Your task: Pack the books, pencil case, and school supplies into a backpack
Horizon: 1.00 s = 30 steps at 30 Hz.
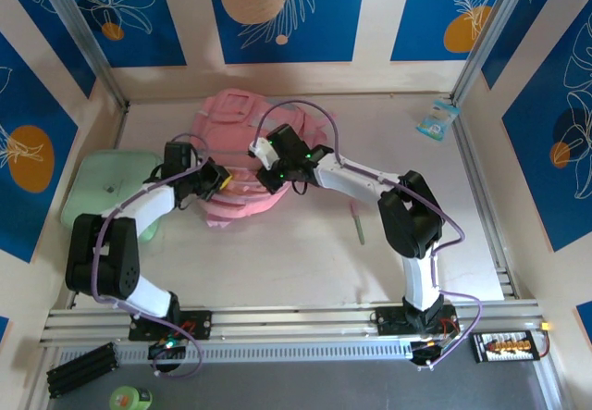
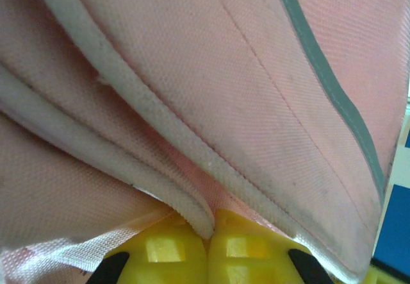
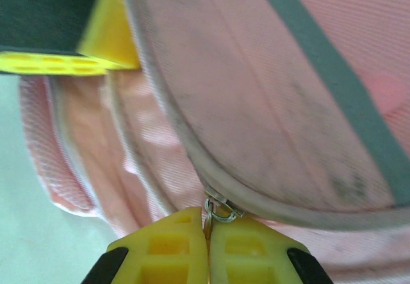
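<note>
Right wrist: right gripper (image 3: 206, 225) (arm outstretched) pinches backpack (image 3: 269, 104) zipper pull (image 3: 218, 211).

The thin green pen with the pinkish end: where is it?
In the top view the green pen lies on the table between the soft pink backpack and the right arm.

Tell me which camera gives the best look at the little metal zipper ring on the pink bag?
The right wrist view: the metal ring sits close up, pinched by the right gripper. From the top view it is too small to tell; the left wrist view faces the backpack fabric and piping.
</note>
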### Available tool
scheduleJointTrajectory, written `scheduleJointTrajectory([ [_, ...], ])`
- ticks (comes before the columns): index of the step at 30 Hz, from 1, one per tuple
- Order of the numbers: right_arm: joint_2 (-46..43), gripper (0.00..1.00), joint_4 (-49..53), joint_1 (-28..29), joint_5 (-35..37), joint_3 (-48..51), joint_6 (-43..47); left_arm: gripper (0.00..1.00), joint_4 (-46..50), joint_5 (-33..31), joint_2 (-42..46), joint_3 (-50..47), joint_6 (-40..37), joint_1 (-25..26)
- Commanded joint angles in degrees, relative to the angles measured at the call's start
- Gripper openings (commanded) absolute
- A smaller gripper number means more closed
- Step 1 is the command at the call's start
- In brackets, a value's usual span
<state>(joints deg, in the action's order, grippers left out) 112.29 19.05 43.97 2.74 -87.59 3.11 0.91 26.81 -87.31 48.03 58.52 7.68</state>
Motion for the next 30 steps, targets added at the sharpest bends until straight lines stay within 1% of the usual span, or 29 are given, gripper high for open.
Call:
scheduleJointTrajectory([
  [1, -0.44, 0.06, -1.41, 3.45, -7.53, 0.25, -2.61, 0.0, -8.85, 0.62, -1.82, 0.16, 3.18, 2.72],
  [3, -0.21, 0.07, -1.97, 4.02, -6.14, 0.14, -4.46, 0.01, -9.15, 0.92, -2.55, 0.24, 3.5, 3.21],
  [4, -0.5, 0.09, -2.27, 3.9, -4.76, 0.37, -5.82, 0.05, -9.09, 1.04, -2.52, 0.08, 3.53, 3.24],
  [6, -1.7, 0.15, -2.1, 2.97, -0.46, 0.9, -10.47, 0.14, -7.69, 0.69, -1.53, -0.21, 2.71, 3.14],
  [7, -2.96, 0.19, -1.83, 2.04, -0.52, 1.56, -12.73, 0.21, -5.68, 0.17, -0.53, -0.21, 1.56, 3.13],
  [10, -8.43, 0.41, -4.2, -1.39, -5.04, 6.84, -19.26, 0.31, 0.94, -1.97, 3.05, -0.11, -3.49, 3.1],
  [12, -12.25, 0.5, -7.35, -3.5, -8.26, 10.89, -23.64, 0.36, 3.89, -3.1, 5.51, -0.45, -6.42, 3.16],
  [14, -14.78, 0.57, -9.45, -5.65, -9.9, 13.82, -29.68, 0.4, 6.21, -3.64, 7.91, -0.66, -9.1, 3.32],
  [18, -14.23, 0.61, -8.0, -9.19, -11.02, 13.26, -40.22, 0.45, 11.35, -6.87, 10.97, 1.04, -14.73, 5.35],
  [22, -11.51, 0.62, -7.57, -11.55, -13.47, 10.91, -48.75, 0.48, 16.2, -12.89, 11.42, 5.67, -22.48, 10.97],
  [26, -8.4, 0.61, -6.34, -12.63, -14.83, 7.27, -52.33, 0.48, 19.88, -17.96, 8.88, 10.76, -28.59, 16.65],
  [30, -5.46, 0.56, -3.01, -13.22, -13.7, 3.54, -56.18, 0.47, 22.83, -21.47, 5.21, 15.29, -32.55, 20.03],
])
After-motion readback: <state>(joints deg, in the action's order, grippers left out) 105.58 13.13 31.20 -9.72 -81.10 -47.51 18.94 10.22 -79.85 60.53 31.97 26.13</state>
